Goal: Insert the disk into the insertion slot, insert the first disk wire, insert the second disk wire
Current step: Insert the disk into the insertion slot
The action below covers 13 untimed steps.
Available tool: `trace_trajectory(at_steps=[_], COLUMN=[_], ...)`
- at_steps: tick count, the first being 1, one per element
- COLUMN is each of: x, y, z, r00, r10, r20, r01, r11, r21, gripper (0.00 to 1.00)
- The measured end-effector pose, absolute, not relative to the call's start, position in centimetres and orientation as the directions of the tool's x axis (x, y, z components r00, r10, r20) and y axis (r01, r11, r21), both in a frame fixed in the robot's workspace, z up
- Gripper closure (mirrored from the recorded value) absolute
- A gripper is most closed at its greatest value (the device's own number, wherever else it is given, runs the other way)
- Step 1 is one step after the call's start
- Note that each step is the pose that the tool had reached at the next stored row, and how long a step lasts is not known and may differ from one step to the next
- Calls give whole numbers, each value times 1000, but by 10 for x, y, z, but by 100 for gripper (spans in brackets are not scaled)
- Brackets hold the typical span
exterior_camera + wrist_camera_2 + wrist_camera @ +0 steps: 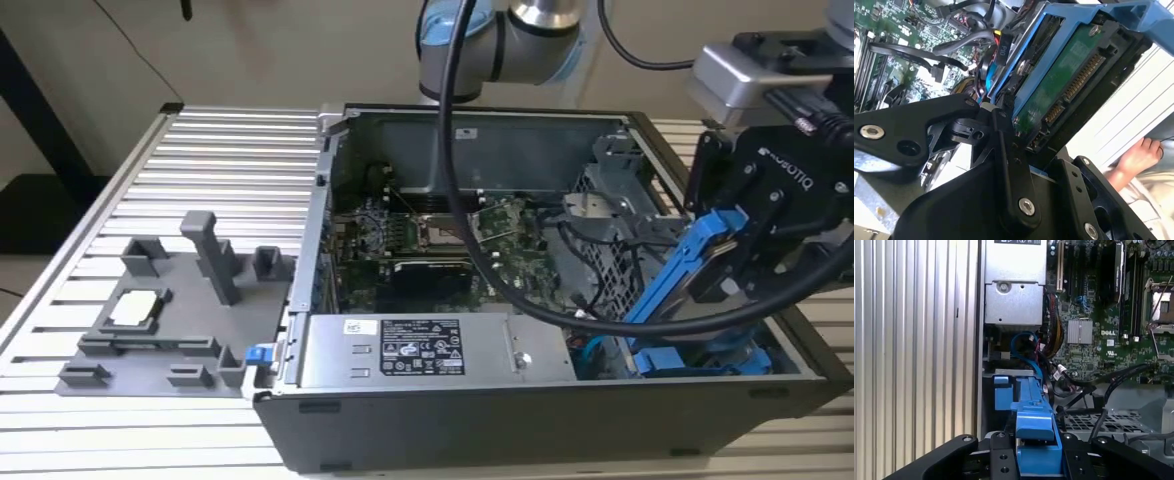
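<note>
disk [678, 272], tilted in its blue carrier, clamped in the claw [734, 268], lower end just above the insertion slot [697, 360] of the computer case [534, 420].

Counts:
- robot arm [501, 40]: one, upper middle of exterior view.
- gripper [747, 268]: one, at exterior view's right.
- disk [687, 265] in blue frame: one.
- open computer case [441, 420]: one.
- motherboard [441, 240]: one.
- silver power-supply box [400, 350]: one.
- drive bay [701, 362] with blue fittings: one, lower right.
- grey fixture plate [160, 320]: one, at exterior view's left.
- ribbed table [227, 160]: one.
- person's hand [1136, 157]: one, in second wrist view.
- cables inside case: too tangled to count.
</note>
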<state>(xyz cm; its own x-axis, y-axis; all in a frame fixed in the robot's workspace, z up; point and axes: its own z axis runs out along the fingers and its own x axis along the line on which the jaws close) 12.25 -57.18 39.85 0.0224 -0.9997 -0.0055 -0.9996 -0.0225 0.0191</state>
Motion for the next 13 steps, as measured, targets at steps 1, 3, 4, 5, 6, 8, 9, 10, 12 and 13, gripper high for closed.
trace_trajectory(at_steps=[1, 3, 4, 5, 6, 8, 9, 10, 12, 13], x=[123, 123, 123, 123, 123, 123, 123, 123, 123, 123], y=[-572, -572, -572, -572, -572, -572, -572, -572, -572, -572], z=[397, 393, 391, 389, 387, 384, 382, 381, 379, 378], r00=[22, 22, 22, 22, 22, 23, 23, 23, 22, 22], r10=[-1000, -1000, -1000, -1000, -1000, -1000, -1000, -1000, -1000, -1000], r20=[-5, -5, -6, -6, -6, -6, -5, -6, -7, -8], r01=[-1000, -1000, -1000, -1000, -1000, -1000, -1000, -1000, -1000, -1000], r11=[-22, -23, -23, -23, -23, -23, -23, -23, -23, -23], r21=[19, 19, 19, 19, 19, 19, 19, 19, 18, 18], gripper=[67, 67, 67, 67, 67, 67, 67, 67, 67, 67])
